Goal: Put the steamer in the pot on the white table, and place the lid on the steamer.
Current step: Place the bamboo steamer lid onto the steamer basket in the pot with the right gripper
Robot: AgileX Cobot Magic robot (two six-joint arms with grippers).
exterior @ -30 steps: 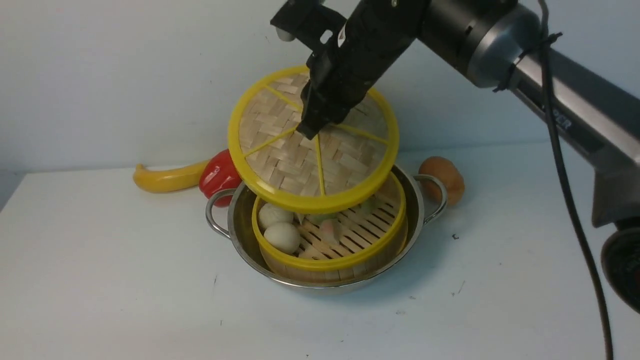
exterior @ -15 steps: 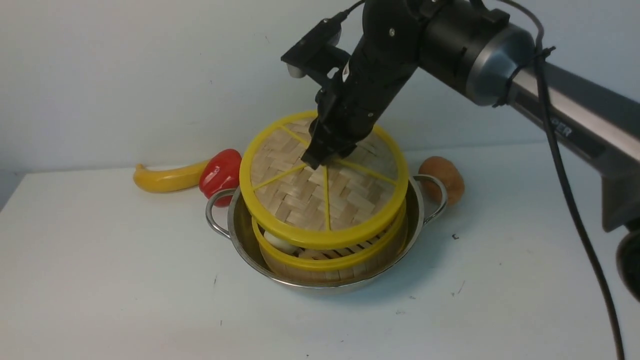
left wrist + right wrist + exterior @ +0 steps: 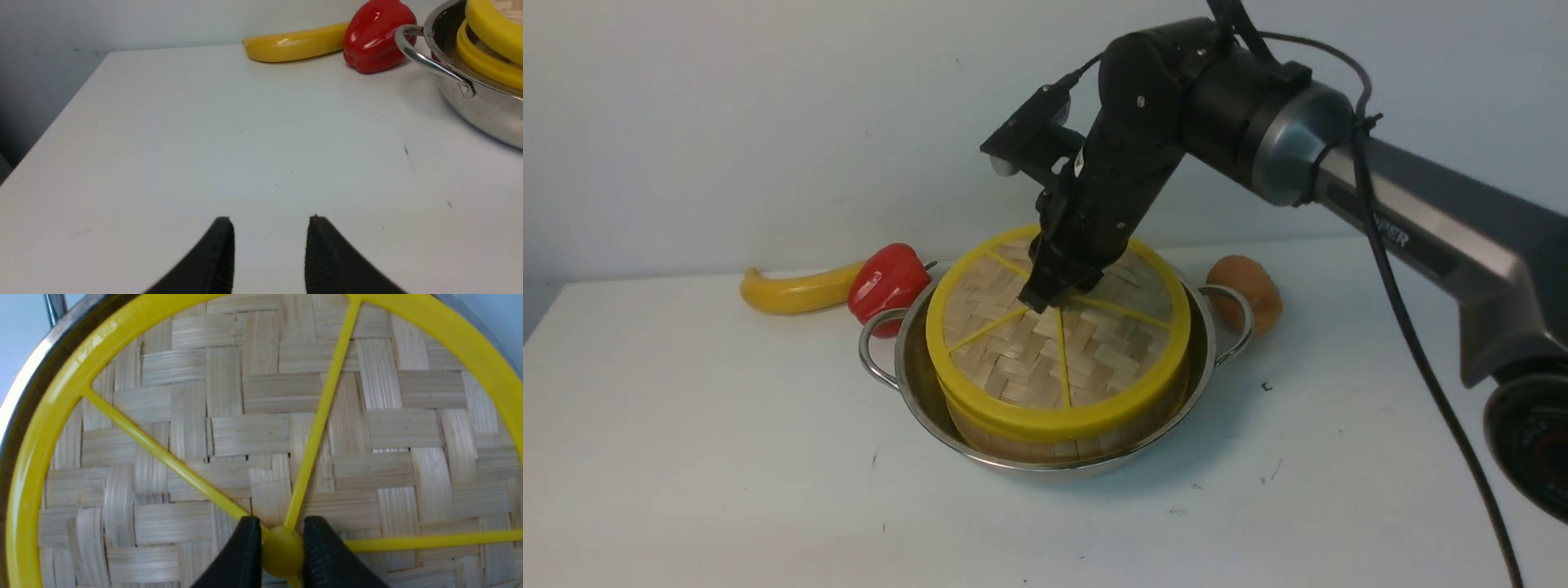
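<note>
The shiny pot (image 3: 1013,467) stands on the white table (image 3: 727,457) with the bamboo steamer (image 3: 1054,447) inside it. The woven lid (image 3: 1054,351) covers the steamer's top, and its yellow rim sits over the steamer's rim. My right gripper (image 3: 1045,298) is shut on the lid's centre knob (image 3: 282,555), with the fingers (image 3: 245,555) on either side of it. In the left wrist view a thin gap shows between the lid rim (image 3: 490,24) and the steamer rim (image 3: 482,61). My left gripper (image 3: 269,218) hangs open over bare table (image 3: 204,143), left of the pot (image 3: 482,110).
Behind the pot's left handle (image 3: 870,343) lie a yellow banana (image 3: 796,290) and a red bell pepper (image 3: 886,282). A brown roundish item (image 3: 1245,290) sits by the right handle. The table's left edge (image 3: 53,122) runs near my left gripper.
My right gripper has come down with the lid, from tilted above the steamer to lying over it. The food inside is now covered. The left gripper has not moved.
</note>
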